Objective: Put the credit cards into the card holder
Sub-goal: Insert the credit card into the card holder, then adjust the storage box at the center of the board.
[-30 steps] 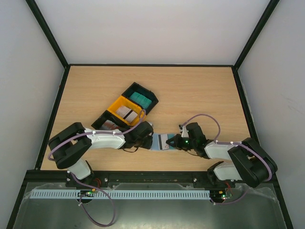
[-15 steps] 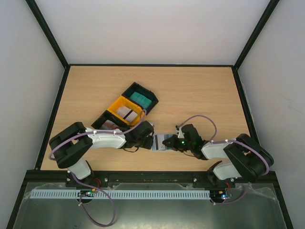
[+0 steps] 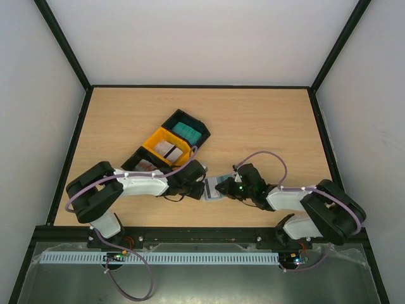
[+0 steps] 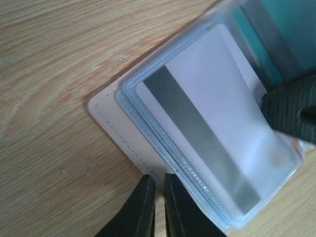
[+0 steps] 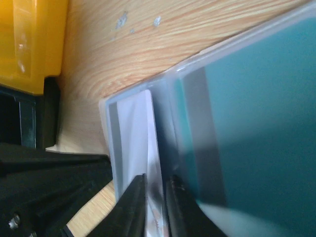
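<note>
Now left gripper (image 4: 158,180) is pinching the card holder (image 4: 118,136), bottom centre, anchoring it; right gripper (image 5: 157,180), clamped on the striped white card (image 4: 217,103), is likely seating it deeper.

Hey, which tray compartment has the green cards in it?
The far black compartment, beyond the yellow middle one; only it holds teal cards.

A wooden table (image 3: 266,126) bears joined black and yellow trays (image 3: 154,140) and, nearer the front, an open card holder (image 3: 213,188).
</note>
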Action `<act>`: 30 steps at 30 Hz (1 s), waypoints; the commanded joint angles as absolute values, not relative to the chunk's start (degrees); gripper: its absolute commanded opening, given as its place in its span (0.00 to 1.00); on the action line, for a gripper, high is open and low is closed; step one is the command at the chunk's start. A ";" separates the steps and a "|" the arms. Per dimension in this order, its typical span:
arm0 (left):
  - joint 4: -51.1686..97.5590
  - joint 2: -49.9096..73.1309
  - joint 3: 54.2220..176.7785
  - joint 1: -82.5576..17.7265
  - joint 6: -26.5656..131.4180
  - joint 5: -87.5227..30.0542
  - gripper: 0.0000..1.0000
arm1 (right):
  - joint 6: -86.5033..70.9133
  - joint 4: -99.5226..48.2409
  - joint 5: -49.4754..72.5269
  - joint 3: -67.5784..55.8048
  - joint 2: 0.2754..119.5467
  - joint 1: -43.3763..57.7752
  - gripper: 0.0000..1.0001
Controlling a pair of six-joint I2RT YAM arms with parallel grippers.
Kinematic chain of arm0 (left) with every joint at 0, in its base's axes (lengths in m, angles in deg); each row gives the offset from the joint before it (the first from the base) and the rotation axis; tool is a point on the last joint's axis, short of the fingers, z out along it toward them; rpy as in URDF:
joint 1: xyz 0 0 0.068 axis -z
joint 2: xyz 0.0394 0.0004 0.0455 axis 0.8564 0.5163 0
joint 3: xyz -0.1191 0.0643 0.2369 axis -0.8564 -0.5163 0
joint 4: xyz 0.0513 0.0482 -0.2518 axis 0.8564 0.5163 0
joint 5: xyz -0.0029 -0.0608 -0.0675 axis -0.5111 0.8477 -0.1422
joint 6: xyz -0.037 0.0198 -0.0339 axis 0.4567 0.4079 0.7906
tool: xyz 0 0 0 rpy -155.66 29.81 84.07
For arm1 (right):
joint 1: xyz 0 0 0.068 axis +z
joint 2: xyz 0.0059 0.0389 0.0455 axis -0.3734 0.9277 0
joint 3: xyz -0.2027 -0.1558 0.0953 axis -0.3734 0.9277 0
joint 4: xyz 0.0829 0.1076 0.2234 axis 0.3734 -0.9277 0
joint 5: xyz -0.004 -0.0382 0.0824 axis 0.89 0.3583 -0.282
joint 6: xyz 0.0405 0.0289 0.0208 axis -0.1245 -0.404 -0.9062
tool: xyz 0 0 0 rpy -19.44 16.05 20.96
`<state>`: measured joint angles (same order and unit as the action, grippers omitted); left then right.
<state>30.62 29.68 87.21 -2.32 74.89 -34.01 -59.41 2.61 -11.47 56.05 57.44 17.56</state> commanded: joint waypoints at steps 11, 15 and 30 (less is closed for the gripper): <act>45.00 19.28 97.61 -5.54 66.49 -34.91 0.44 | -47.40 -37.18 11.36 36.50 45.89 17.92 0.46; 50.88 15.51 100.60 -8.46 65.73 -38.42 0.59 | -47.81 -35.52 11.12 35.40 44.70 17.96 0.51; 57.75 7.49 87.61 -26.15 73.86 -42.09 0.54 | -46.78 -21.80 -0.61 32.46 56.01 19.87 0.59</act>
